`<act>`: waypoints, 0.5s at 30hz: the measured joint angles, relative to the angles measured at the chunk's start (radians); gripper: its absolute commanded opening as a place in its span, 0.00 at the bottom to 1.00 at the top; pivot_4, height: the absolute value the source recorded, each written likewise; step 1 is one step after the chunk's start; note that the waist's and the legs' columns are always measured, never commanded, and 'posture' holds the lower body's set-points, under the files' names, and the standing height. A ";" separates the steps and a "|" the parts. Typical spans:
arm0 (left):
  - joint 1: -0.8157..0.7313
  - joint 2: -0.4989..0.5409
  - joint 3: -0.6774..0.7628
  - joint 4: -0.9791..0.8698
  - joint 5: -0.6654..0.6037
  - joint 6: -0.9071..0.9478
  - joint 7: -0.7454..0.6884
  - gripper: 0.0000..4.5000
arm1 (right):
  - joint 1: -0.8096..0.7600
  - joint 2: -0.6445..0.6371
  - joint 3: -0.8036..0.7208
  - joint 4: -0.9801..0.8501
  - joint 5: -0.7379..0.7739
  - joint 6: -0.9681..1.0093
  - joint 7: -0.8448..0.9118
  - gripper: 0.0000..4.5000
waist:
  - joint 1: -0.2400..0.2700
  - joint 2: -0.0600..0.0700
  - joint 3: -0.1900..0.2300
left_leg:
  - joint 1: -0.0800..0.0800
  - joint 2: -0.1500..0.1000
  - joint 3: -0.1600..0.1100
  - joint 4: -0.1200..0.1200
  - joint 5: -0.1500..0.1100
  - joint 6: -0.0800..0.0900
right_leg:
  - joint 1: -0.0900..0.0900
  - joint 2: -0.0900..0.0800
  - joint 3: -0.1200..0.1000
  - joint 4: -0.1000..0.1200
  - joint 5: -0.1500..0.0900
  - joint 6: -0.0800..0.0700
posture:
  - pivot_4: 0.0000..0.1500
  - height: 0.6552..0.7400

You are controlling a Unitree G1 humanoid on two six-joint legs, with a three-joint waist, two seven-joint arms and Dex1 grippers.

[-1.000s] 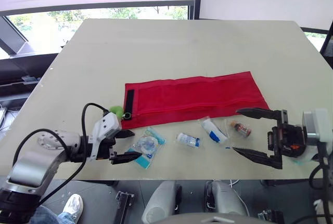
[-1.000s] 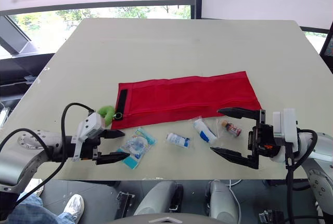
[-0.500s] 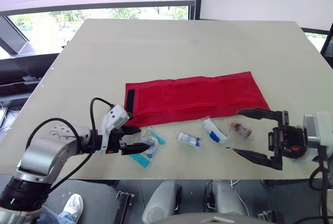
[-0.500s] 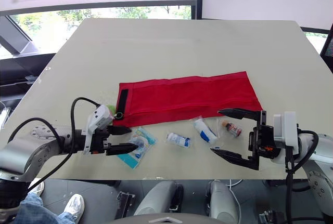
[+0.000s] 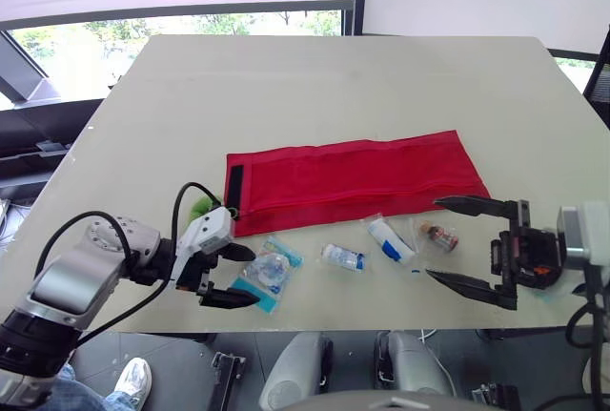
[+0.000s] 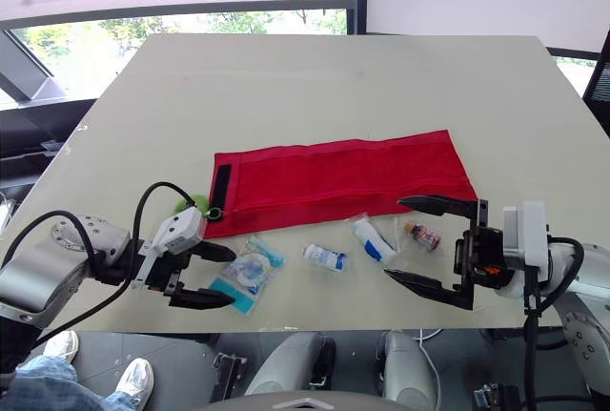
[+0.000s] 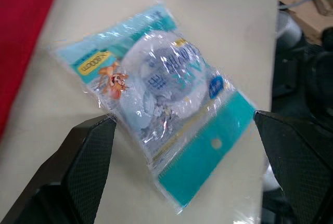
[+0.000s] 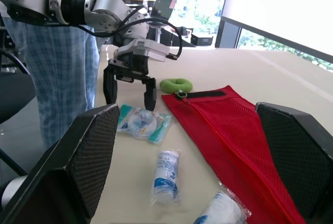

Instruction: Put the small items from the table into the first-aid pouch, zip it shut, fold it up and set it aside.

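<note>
The red mesh pouch [image 5: 353, 177] lies flat across the table's middle, with a green ring pull [image 5: 202, 207] at its left end. In front of it lie a teal packet [image 5: 270, 273], a small roll [image 5: 343, 257], a white tube packet [image 5: 391, 239] and a tiny bottle packet [image 5: 438, 236]. My left gripper [image 5: 244, 275] is open just left of the teal packet [image 7: 166, 94], its fingers straddling the packet's near end without holding it. My right gripper [image 5: 436, 239] stands wide open at the right, fingertips either side of the bottle packet.
The table's front edge [image 5: 381, 320] runs just this side of both grippers, with chair backs [image 5: 295, 378] below it. A person's legs [image 8: 57, 78] stand beside the table on my left. Bare tabletop [image 5: 334, 87] stretches beyond the pouch.
My left gripper reached onto the teal packet, then drew back a little. The packet stays on the table. The right arm has held still.
</note>
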 measured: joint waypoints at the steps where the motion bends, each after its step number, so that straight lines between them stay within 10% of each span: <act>1: 0.000 -0.003 -0.001 -0.001 -0.005 0.007 0.000 1.00 | 0.000 0.000 0.000 0.000 0.000 0.000 -0.001 0.99 | 0.000 0.000 0.000 | 0.000 0.000 0.000 0.000 0.000 0.000 | 0.000 0.000 0.000 0.000 0.000 0.000 | 1.00 0.99; 6: -0.062 -0.064 -0.002 0.005 -0.028 0.126 0.065 0.81 | 0.000 0.000 0.004 -0.025 0.007 0.003 -0.019 1.00 | 0.002 -0.001 0.000 | 0.000 0.000 0.000 0.001 0.000 0.000 | 0.000 0.000 0.000 0.000 0.002 0.003 | 1.00 0.99; 13: -0.071 -0.077 -0.002 0.010 -0.074 0.266 0.108 0.08 | -0.004 -0.005 0.006 -0.025 0.018 0.019 -0.029 1.00 | -0.002 -0.001 0.001 | 0.000 0.000 0.000 0.001 0.000 -0.001 | 0.000 0.001 0.000 0.001 0.002 0.004 | 1.00 0.99; 15: -0.076 -0.087 -0.001 0.011 -0.098 0.307 0.122 0.04 | -0.013 -0.006 0.007 -0.026 0.020 0.023 -0.039 1.00 | -0.001 -0.001 0.001 | 0.000 0.000 0.000 0.001 0.000 0.000 | 0.000 0.001 0.000 0.001 0.002 0.004 | 1.00 0.99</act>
